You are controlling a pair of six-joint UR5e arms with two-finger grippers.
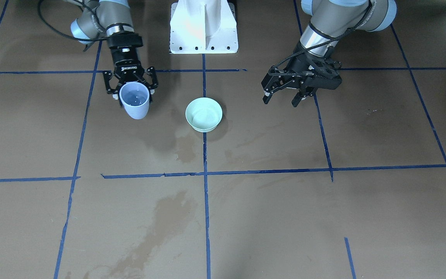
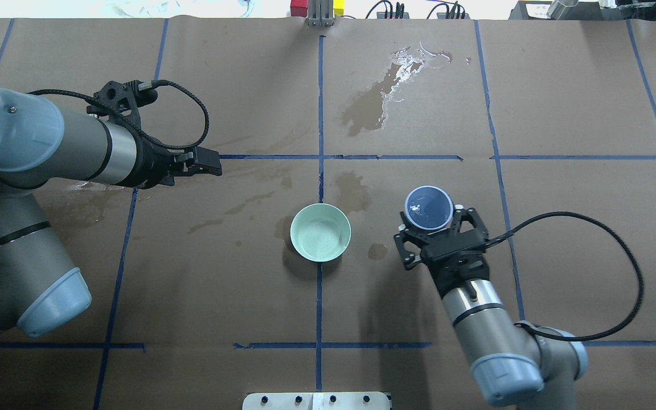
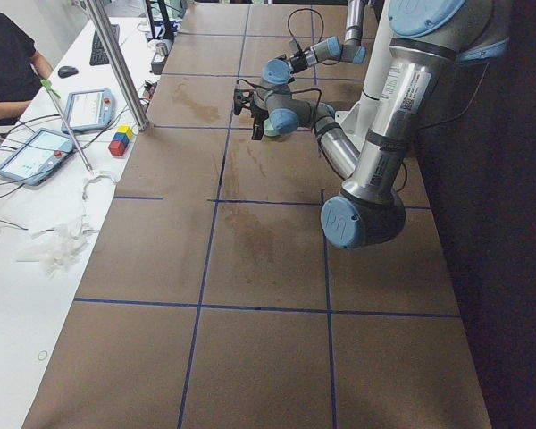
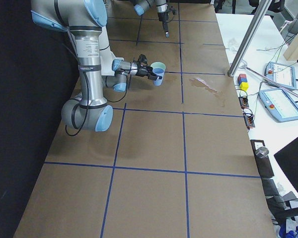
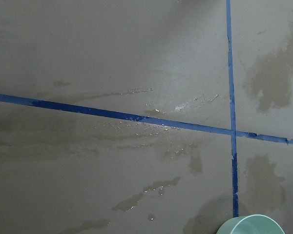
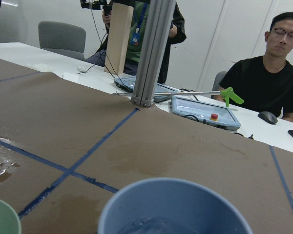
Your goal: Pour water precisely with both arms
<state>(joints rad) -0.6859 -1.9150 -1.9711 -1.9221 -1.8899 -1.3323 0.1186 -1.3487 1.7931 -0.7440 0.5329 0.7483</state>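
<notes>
My right gripper (image 1: 134, 94) is shut on a pale blue cup (image 1: 134, 104), which it holds upright round its sides, to the right of the bowl in the overhead view. A little clear water (image 2: 427, 206) lies in the cup (image 2: 429, 208). The pale green bowl (image 2: 320, 232) stands on the table's centre line between both arms. It shows at the bottom edge of the left wrist view as the bowl (image 5: 249, 225). My left gripper (image 1: 280, 101) hangs open and holds nothing. It is well to the left of the bowl (image 1: 203, 114) and above the table.
Wet stains (image 2: 376, 94) darken the brown paper, with more around the bowl. The white pedestal (image 1: 203, 27) stands at the robot's side. An aluminium post (image 6: 149, 53), tablets (image 6: 205, 111) and seated people (image 6: 271, 83) lie past the far edge.
</notes>
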